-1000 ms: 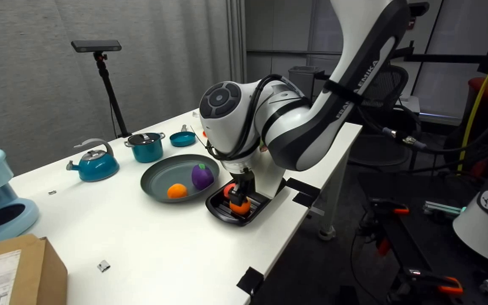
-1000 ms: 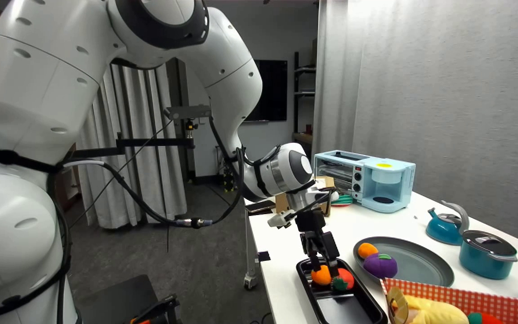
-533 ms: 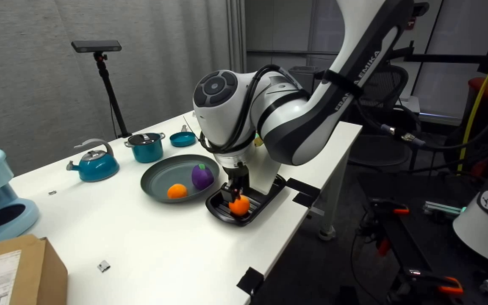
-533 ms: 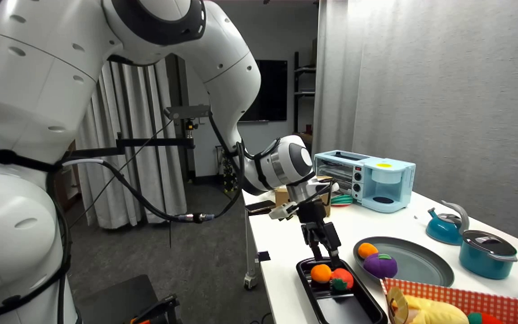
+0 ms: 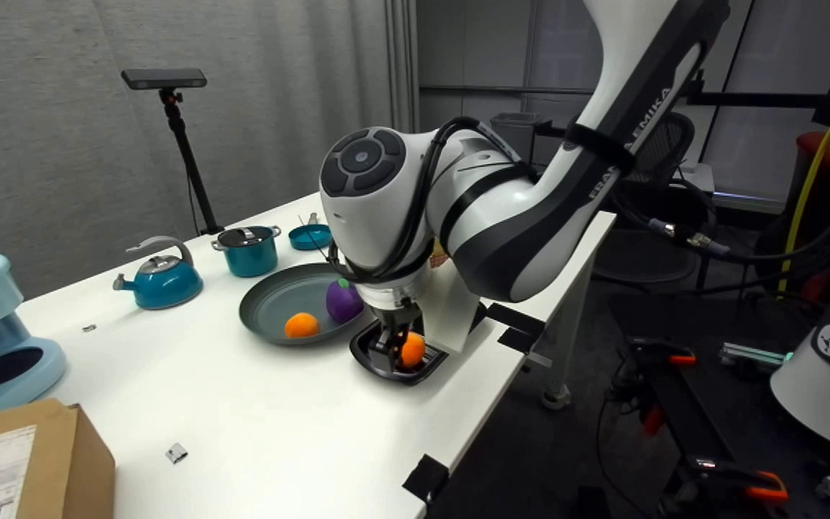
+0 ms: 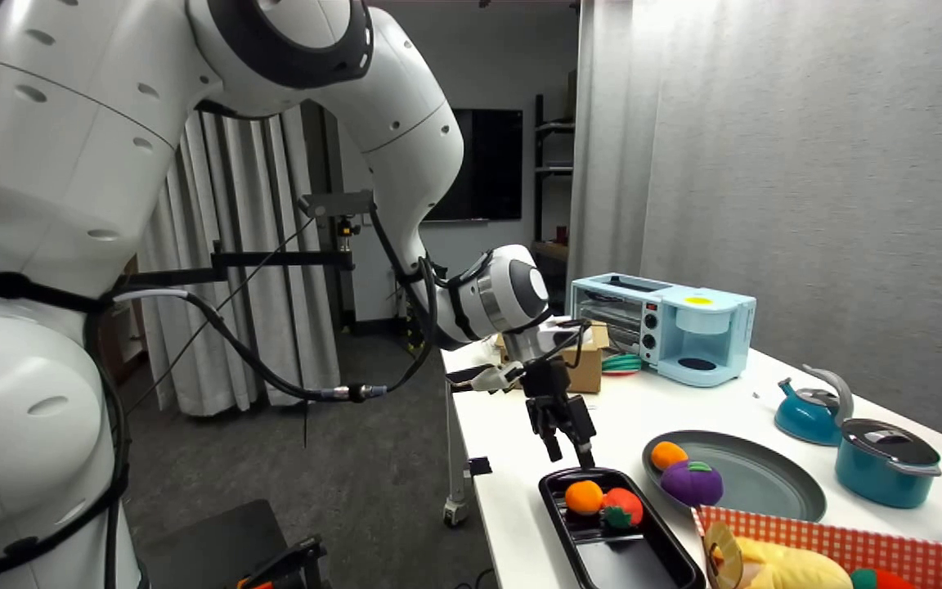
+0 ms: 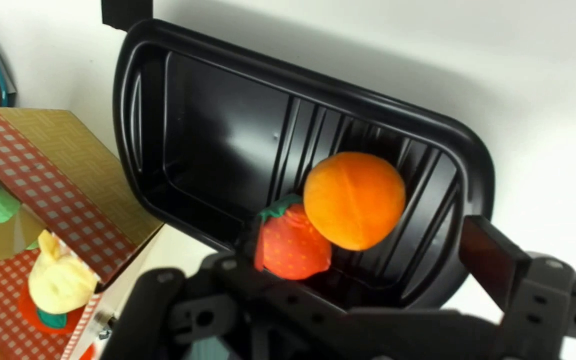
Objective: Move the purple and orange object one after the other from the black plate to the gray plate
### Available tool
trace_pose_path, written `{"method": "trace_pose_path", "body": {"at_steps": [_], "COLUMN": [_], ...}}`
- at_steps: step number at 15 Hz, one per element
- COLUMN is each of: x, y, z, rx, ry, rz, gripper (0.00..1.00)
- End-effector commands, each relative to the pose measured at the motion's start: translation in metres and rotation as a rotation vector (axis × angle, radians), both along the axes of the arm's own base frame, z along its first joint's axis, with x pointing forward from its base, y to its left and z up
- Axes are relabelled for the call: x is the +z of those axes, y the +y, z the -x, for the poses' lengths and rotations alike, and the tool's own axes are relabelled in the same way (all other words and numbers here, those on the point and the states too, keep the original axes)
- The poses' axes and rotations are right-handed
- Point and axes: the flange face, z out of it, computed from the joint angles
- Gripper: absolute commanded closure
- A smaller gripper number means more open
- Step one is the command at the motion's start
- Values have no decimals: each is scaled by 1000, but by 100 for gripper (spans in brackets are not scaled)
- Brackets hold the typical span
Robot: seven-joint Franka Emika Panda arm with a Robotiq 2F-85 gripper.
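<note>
The gray plate [image 6: 773,483] carries the purple object [image 6: 692,483], a dark-purple toy fruit with a green leaf, and beside it an orange object [image 6: 669,455]; both show in both exterior views. Another orange ball [image 7: 354,201] lies in the black plate [image 7: 218,125], touching a red toy strawberry [image 7: 295,242]. My gripper [image 6: 571,458] hangs above the end of the black plate where that ball lies. Its fingers [image 7: 493,262] stand wide apart with nothing held between them. In an exterior view the strawberry is hidden behind the gripper [image 5: 392,352].
A red-checkered box [image 6: 814,532] of toy food stands by the black plate. Beyond the gray plate are a teal kettle [image 5: 166,280], a teal pot [image 5: 249,252] and a small teal pan [image 5: 310,236]. A light-blue oven [image 6: 667,327] and a cardboard box [image 5: 33,461] also sit on the table.
My gripper has shifted level over the black plate, toward the end where the orange ball lies. The fruits keep their places, and the jaws have stayed open.
</note>
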Motion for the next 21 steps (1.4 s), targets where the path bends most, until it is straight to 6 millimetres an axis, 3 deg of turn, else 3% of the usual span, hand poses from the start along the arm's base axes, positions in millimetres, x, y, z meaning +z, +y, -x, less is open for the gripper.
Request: {"method": "trace_pose_path", "body": {"at_steps": [1,7,17,21], "x": [-7,-25,-25,-37], "y": [4,-9,-30,-36], "z": [-1,0,-20,-19], "rx": [30,23,23,8], "ry": [11,41,35,51], "rz": [-13,4,15,18], "gripper": [0,0,0,6]}}
